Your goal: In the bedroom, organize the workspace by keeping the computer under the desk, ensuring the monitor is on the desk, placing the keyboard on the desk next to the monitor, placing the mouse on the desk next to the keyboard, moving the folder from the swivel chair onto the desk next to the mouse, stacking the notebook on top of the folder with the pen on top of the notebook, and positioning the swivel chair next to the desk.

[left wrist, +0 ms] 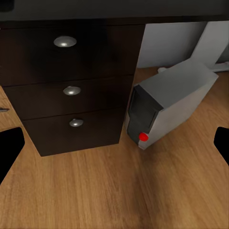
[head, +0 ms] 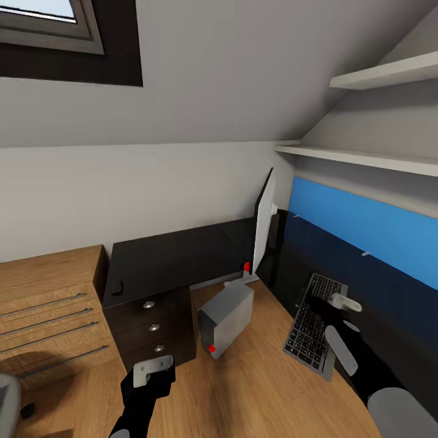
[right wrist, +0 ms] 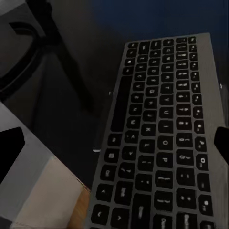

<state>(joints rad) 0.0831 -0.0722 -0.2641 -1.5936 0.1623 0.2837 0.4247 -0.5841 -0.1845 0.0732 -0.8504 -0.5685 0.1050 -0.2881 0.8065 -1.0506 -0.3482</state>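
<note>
The glossy black L-shaped desk (head: 170, 258) fills the room's corner. On it the monitor (head: 264, 225) stands edge-on to me, and the small black mouse (head: 117, 287) lies on the left wing. The keyboard (head: 312, 328) (right wrist: 162, 152) lies on the right wing, its near corner at the desk's edge. My right gripper (head: 340, 299) (right wrist: 114, 148) hovers open just above the keyboard. The grey computer (head: 226, 319) (left wrist: 167, 107) sits askew on the wooden floor beside the drawers (left wrist: 71, 90). My left gripper (head: 152, 368) (left wrist: 114, 143) is open and empty, low before the drawers and computer.
A wooden cabinet (head: 48, 304) with long bar handles adjoins the desk's left end. A grey part of the swivel chair (head: 7, 395) shows at the bottom left corner. White shelves (head: 377, 76) and a blue wall panel (head: 365, 225) run above the right wing.
</note>
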